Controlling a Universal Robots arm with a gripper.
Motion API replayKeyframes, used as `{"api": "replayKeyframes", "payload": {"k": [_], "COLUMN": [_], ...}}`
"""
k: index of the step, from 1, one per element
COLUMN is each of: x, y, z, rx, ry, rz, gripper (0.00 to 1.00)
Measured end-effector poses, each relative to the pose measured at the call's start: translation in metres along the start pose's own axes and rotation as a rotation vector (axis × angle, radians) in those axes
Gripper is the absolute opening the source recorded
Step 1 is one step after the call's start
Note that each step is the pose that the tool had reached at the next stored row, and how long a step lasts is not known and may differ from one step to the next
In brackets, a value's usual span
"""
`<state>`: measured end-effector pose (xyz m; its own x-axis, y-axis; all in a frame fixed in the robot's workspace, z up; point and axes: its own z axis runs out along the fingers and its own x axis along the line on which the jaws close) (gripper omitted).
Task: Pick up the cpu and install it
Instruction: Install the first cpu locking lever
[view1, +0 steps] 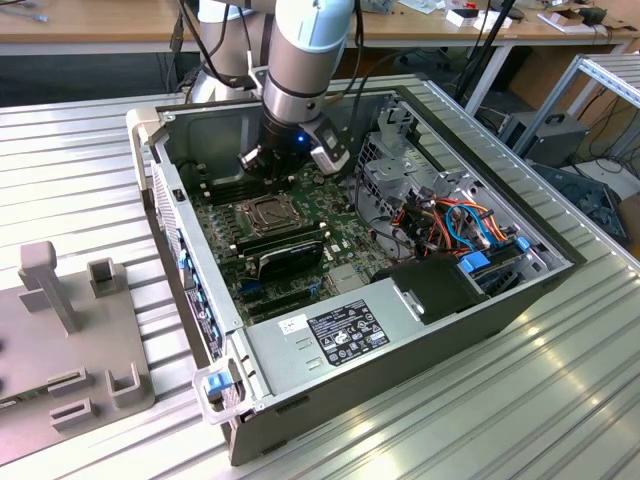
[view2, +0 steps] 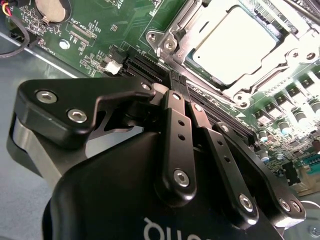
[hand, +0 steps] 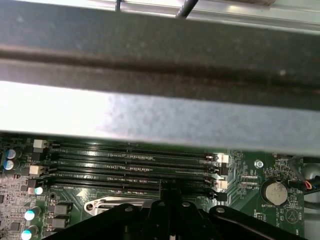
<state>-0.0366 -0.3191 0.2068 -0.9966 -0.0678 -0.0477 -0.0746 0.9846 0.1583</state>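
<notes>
My jaws (view2: 178, 85) are pressed together with nothing between them, the tips meeting just above the row of memory slots (hand: 130, 165) on the motherboard (view1: 300, 225). In the exterior view I (view1: 290, 152) hang inside the open computer case (view1: 440, 320), toward its far side, over the board's far edge.

The cpu (view2: 235, 40) sits in its socket (view2: 240, 92) already, lying flat within the metal frame, so the placing looks done. From my jaws it lies just beyond the slots, on the nearer side of the board in the exterior view, where the socket (view1: 268, 212) shows a little nearer than my tips and slightly to that view's left. We are near each other but apart; I touch neither the chip nor the frame.

The chip is square, so it has no long axis to speak of; its edges run in line with the frame around it. Its top is a dull pale silver, smooth and unmarked as far as I can tell, catching a soft glare. Whether the frame's bracket is latched down over it I cannot tell
</notes>
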Motion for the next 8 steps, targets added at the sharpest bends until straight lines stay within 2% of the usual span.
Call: {"api": "replayKeyframes", "payload": {"k": [8], "x": [0.0002], "y": [-0.0018], "z": [-0.0001], "rx": [0.0020], "ry": [0.0002], "rz": [0.000], "gripper": [0.11]}}
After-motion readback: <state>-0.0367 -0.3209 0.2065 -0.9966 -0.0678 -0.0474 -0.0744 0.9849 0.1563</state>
